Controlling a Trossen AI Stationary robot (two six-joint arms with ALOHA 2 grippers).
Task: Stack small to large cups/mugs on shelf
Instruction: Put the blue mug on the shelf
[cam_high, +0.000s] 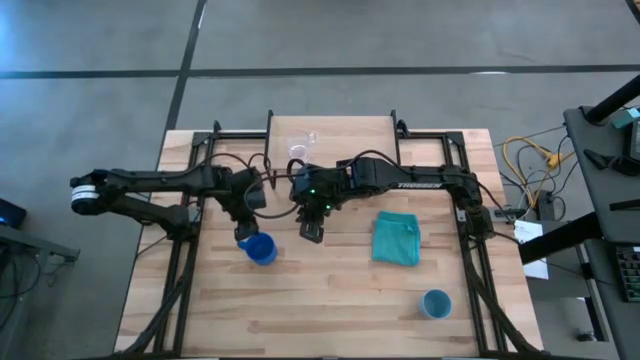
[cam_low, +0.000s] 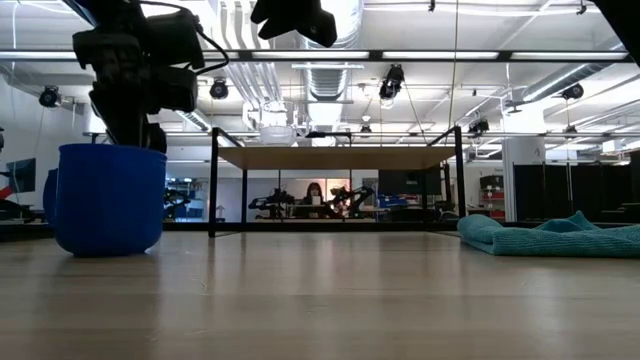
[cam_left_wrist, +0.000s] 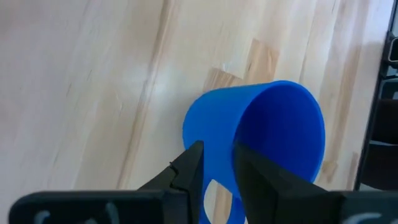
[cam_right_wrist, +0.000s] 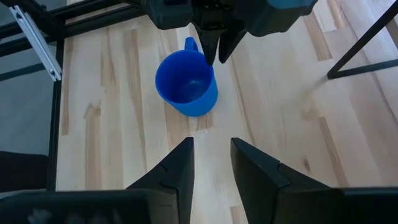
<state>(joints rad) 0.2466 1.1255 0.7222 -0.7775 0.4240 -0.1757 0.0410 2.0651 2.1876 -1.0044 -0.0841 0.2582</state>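
The deep blue mug (cam_high: 262, 250) stands upright on its base on the tabletop, left of centre, with its handle (cam_right_wrist: 189, 42) turned toward the left arm. My left gripper (cam_left_wrist: 217, 165) slants down over the handle side of the rim. It is open, and the handle (cam_left_wrist: 219, 205) shows through the gap between its fingers. My right gripper (cam_right_wrist: 211, 155) hangs open and empty above the table's middle, just right of the mug. A clear cup (cam_high: 303, 148) stands on the shelf (cam_high: 335, 130) at the far edge. The light blue cup (cam_high: 436, 303) stands near the front right. My left gripper's fingertips (cam_right_wrist: 211, 59) reach the mug's rim (cam_left_wrist: 239, 140) beside the handle, slanting down from the table's left side. I cannot tell whether they touch it. The mug (cam_low: 110, 200) sits level on the table.
A folded teal cloth (cam_high: 397, 238) lies right of centre, between the mug and the light blue cup. The shelf's thin black legs (cam_low: 213, 185) stand at the far side. Black frame rails (cam_high: 180, 270) run along the table's left and right edges.
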